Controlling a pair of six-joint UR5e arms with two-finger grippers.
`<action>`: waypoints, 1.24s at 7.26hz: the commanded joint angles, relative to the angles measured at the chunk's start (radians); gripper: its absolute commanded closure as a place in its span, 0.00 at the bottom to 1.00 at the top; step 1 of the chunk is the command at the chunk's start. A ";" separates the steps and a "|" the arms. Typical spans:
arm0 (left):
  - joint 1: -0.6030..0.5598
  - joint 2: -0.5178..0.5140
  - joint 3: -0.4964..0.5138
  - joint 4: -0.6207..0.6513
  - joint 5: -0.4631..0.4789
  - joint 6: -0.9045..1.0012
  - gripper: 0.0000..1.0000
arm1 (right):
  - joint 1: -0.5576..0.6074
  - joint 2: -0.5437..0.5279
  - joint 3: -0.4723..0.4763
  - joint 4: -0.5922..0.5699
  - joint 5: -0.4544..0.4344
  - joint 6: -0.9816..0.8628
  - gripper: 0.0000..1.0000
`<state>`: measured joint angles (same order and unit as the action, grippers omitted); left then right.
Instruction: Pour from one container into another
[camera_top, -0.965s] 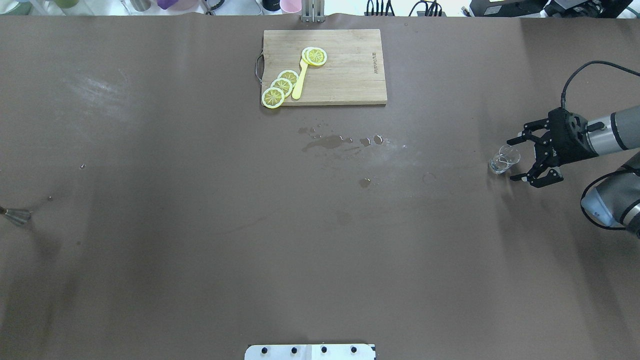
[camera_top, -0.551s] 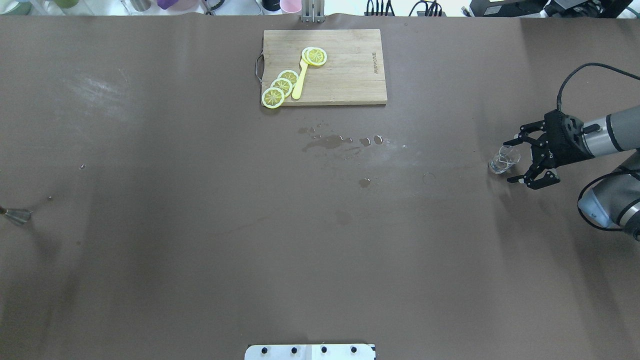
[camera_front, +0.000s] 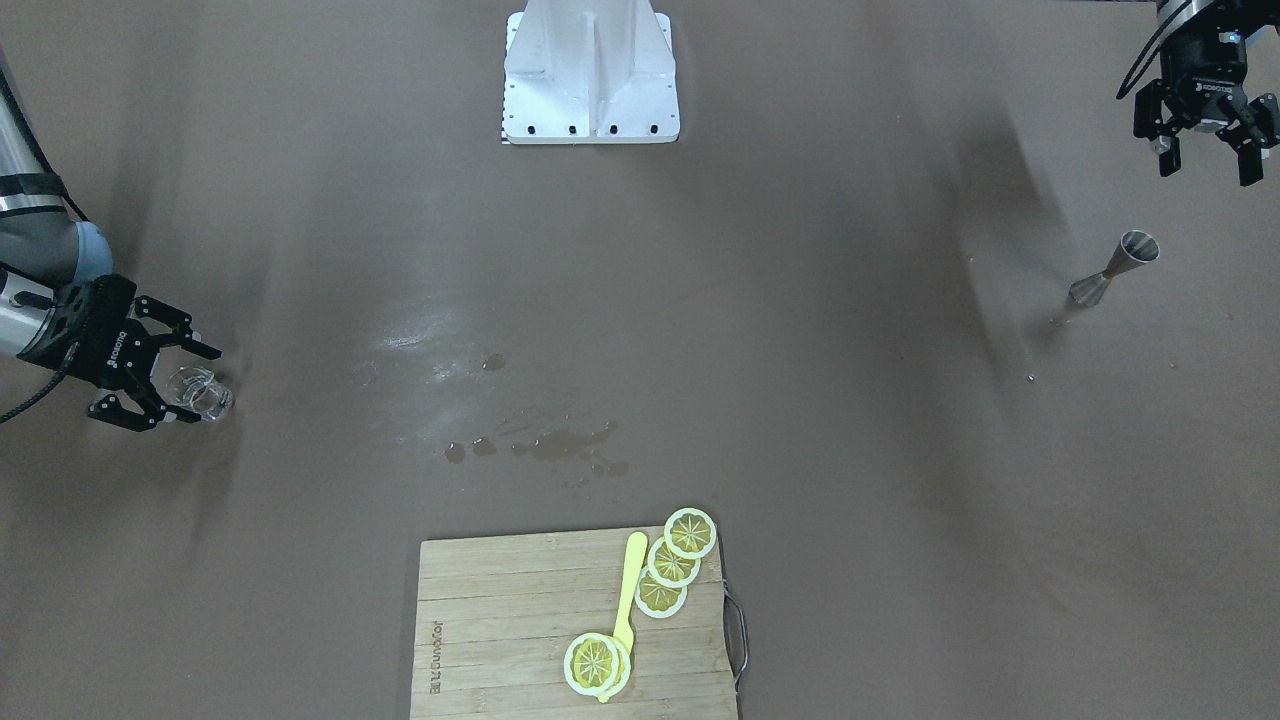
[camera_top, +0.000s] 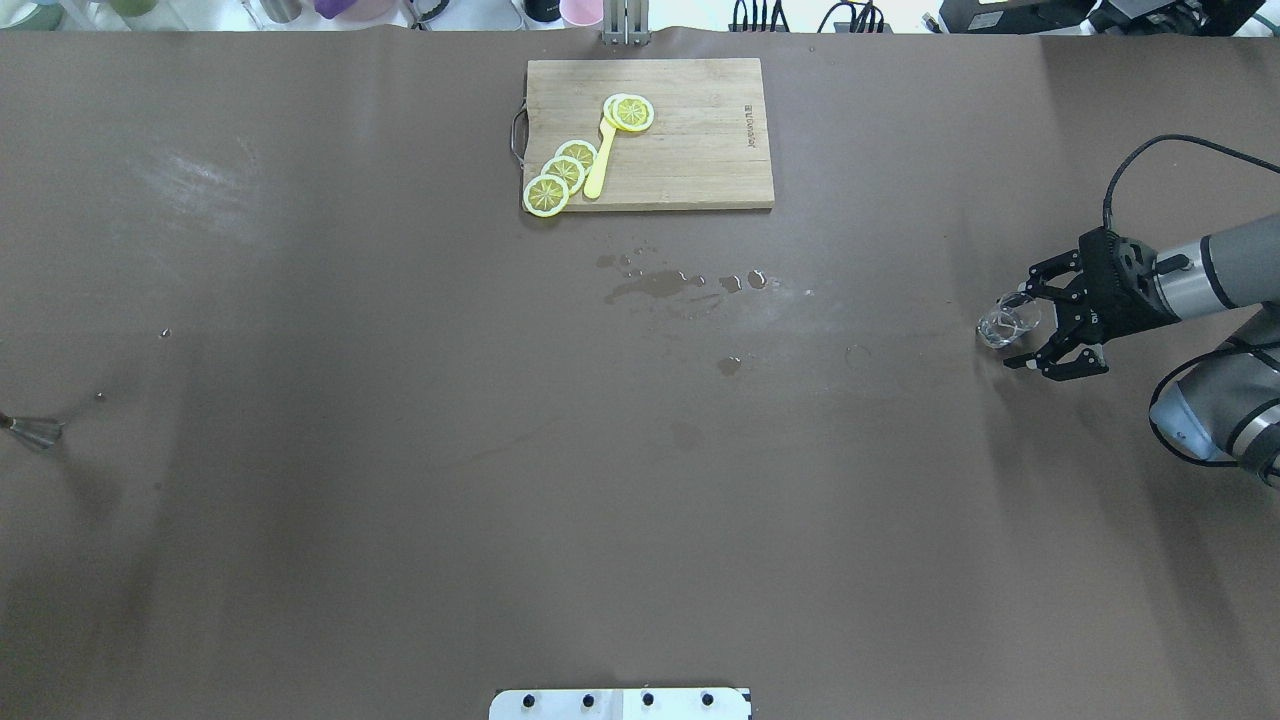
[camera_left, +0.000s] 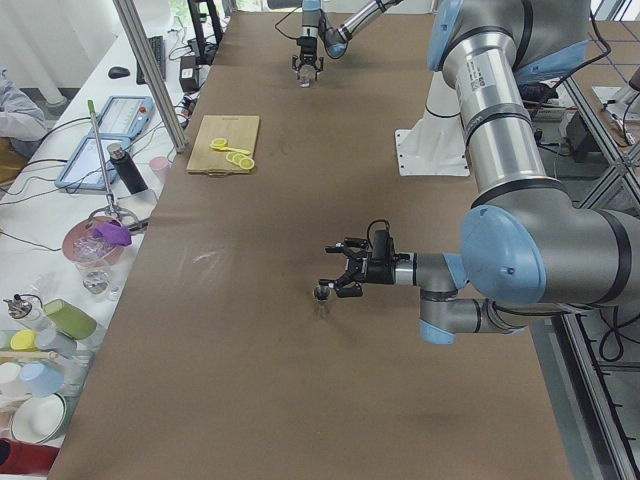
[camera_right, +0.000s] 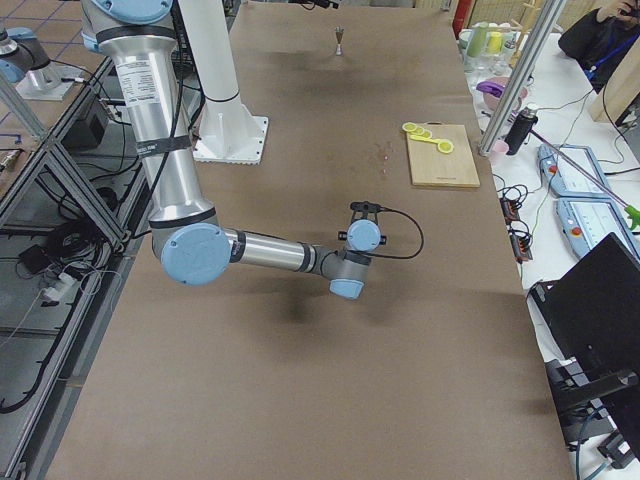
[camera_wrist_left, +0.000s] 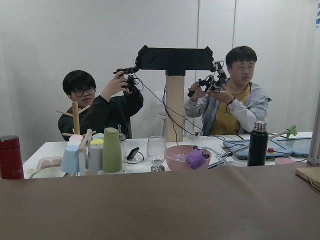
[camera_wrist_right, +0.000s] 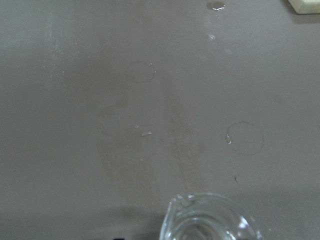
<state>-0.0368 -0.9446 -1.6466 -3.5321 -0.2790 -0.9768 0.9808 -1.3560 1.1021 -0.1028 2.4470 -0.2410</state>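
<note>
Place: robotics lab, teleoperation rig up and running.
Operators: one in black (camera_wrist_left: 97, 107), one in yellow (camera_wrist_left: 235, 102), each raising a handheld controller (camera_wrist_left: 127, 80).
Counter (camera_top: 400, 500): long, wrapped in brown sheeting, white arm pedestal (camera_front: 590, 75) bolted on.
Edges: aluminium posts (camera_left: 152, 75), trailing cables (camera_right: 55, 250), laptop (camera_right: 600, 290), side bench (camera_left: 50, 215) crowded with cups (camera_wrist_left: 95, 157).

Left pincer (camera_front: 1207, 170), right pincer (camera_top: 1018, 328): spread.

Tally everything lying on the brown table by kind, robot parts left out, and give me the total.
Lemon slices: 5
Yellow spoon: 1
Cutting board: 1
Clear glass cup: 1
Metal jigger: 1
Total: 9
</note>
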 joint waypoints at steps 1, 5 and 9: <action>0.040 -0.006 0.019 0.161 0.018 -0.141 0.03 | -0.001 -0.005 0.001 -0.002 0.003 -0.001 0.45; 0.107 -0.005 0.028 0.475 0.127 -0.476 0.03 | 0.021 0.006 0.004 -0.005 0.003 -0.003 1.00; 0.143 -0.040 0.082 0.530 0.136 -0.474 0.04 | 0.120 0.027 0.024 -0.034 0.012 0.009 1.00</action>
<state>0.1014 -0.9674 -1.5852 -3.0311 -0.1482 -1.4503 1.0702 -1.3412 1.1210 -0.1201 2.4551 -0.2379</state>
